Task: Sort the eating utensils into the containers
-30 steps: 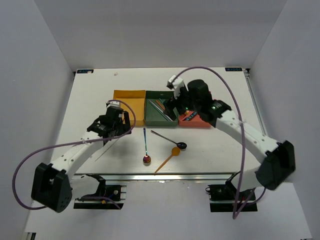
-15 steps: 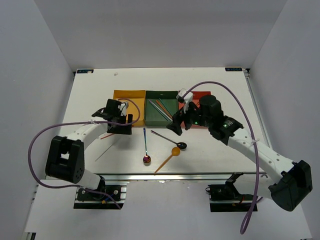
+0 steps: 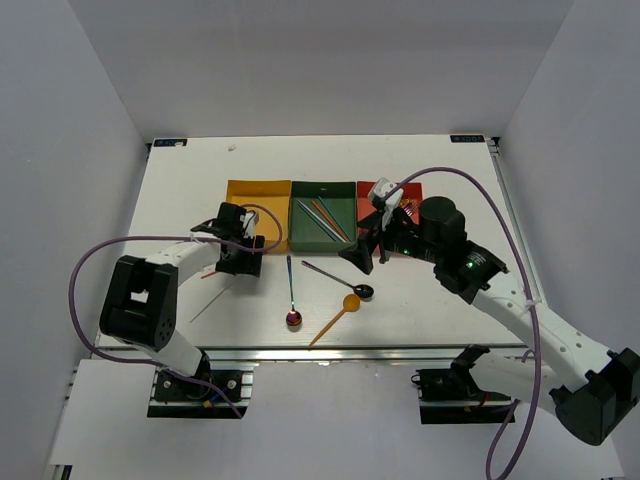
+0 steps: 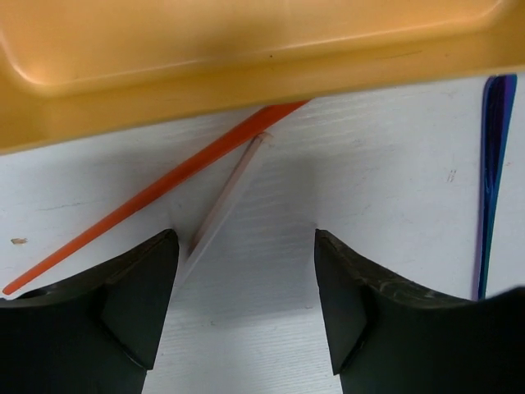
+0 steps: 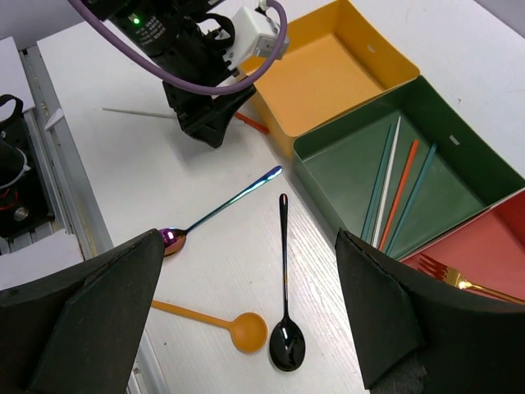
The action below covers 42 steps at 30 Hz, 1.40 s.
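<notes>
White tabletop (image 3: pixel 450 190): chopstick pickup under way beside a tray.
Left gripper (image 4: pixel 244 246), fingers spread, straddles the slim white plastic chopstick (image 4: pixel 225 197) beside the orange chopstick (image 4: pixel 156 193), just outside the shallow yellow-orange tray (image 4: pixel 246 49). The next move is probably to pinch. Right gripper (image 5: pixel 246 246) hovers, fingers also spread.

The left gripper (image 4: pixel 244 271) stands spread around a white chopstick (image 4: pixel 225 197), with an orange chopstick (image 4: pixel 139 203) beyond its left finger, the yellow-orange tray (image 4: pixel 246 49) ahead, and a purple spoon handle (image 4: pixel 492 164) off to the right.
</notes>
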Each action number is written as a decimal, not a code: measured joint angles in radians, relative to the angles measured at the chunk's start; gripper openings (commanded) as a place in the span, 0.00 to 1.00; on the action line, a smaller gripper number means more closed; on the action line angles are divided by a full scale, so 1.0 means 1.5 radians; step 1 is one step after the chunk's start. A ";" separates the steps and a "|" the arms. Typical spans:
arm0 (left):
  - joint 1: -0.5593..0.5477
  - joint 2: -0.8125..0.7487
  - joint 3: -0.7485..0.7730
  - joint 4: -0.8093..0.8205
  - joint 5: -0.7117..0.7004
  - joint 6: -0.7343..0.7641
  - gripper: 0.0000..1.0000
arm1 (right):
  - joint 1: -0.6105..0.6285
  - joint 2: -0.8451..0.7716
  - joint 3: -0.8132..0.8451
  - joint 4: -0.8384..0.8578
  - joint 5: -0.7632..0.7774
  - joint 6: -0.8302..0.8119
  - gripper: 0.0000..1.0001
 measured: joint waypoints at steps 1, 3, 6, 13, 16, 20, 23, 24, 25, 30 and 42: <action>0.000 0.003 0.003 -0.001 -0.002 -0.001 0.69 | 0.000 -0.004 0.000 0.000 0.000 0.000 0.89; 0.000 0.012 0.010 -0.001 -0.009 -0.004 0.65 | 0.000 -0.012 -0.001 0.001 0.000 0.000 0.89; 0.000 0.020 0.017 0.000 -0.017 -0.011 0.56 | 0.000 -0.027 -0.010 0.003 0.001 0.000 0.89; -0.041 0.021 0.017 -0.007 -0.071 -0.037 0.52 | 0.000 -0.049 -0.013 0.002 0.003 0.000 0.89; -0.074 0.023 0.020 -0.015 -0.095 -0.051 0.46 | 0.000 -0.061 -0.014 0.002 0.004 0.000 0.89; -0.113 0.030 0.030 -0.028 -0.133 -0.068 0.42 | 0.000 -0.081 -0.017 -0.003 0.008 0.000 0.89; -0.134 0.039 0.039 -0.039 -0.153 -0.083 0.35 | 0.000 -0.097 -0.017 -0.008 0.011 0.000 0.89; -0.139 0.043 0.043 -0.043 -0.160 -0.085 0.28 | 0.000 -0.102 -0.017 -0.010 0.013 0.001 0.89; -0.146 0.047 0.047 -0.046 -0.168 -0.089 0.24 | 0.000 -0.108 -0.018 -0.011 0.013 0.001 0.89; -0.173 0.062 0.058 -0.056 -0.202 -0.090 0.19 | 0.000 -0.137 -0.021 -0.014 0.019 0.004 0.89; -0.205 0.078 0.072 -0.075 -0.236 -0.091 0.00 | 0.000 -0.163 -0.021 -0.026 0.023 0.018 0.89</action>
